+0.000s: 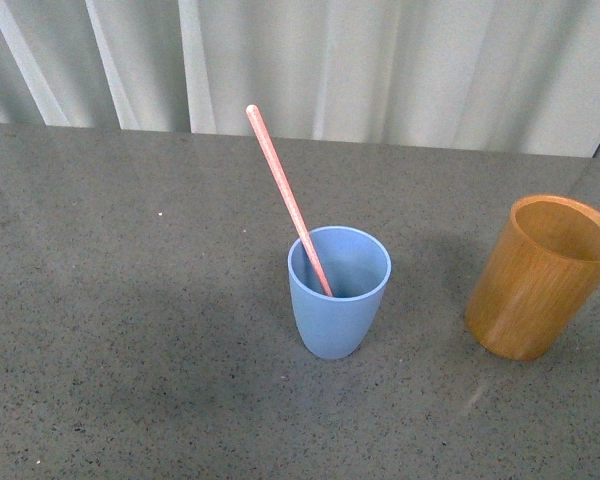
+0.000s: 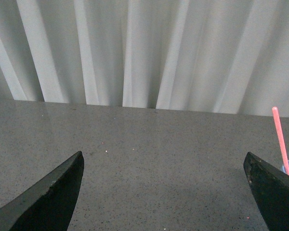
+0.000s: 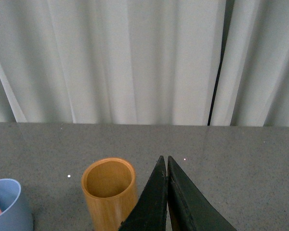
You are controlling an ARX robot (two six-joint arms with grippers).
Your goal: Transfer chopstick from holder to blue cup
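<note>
The blue cup point(image 1: 339, 292) is seen nearest, with the chopstick point(image 1: 288, 199) already leaning inside it; the holder point(image 1: 542, 276) stands empty well apart. The stick is judged light, stiff and slippery, best pinched near its upper end. The left gripper point(image 2: 164, 192) is spread wide; the right gripper point(image 3: 167, 192) is pressed together, empty.

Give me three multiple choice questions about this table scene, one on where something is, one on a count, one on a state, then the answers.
1. Where is the chopstick?
A. In the blue cup
B. In the holder
C. Flat on the table

2. How many cups stand on the table?
A. One
B. Two
C. Three

3. How is the left hand?
A. Shut on the chopstick
C. Open and empty
B. Shut and empty

Answers: 1 A, the stick leans inside the blue rim. 2 B, one blue, one wooden. 3 C, its fingers sit wide apart over bare table.
</note>
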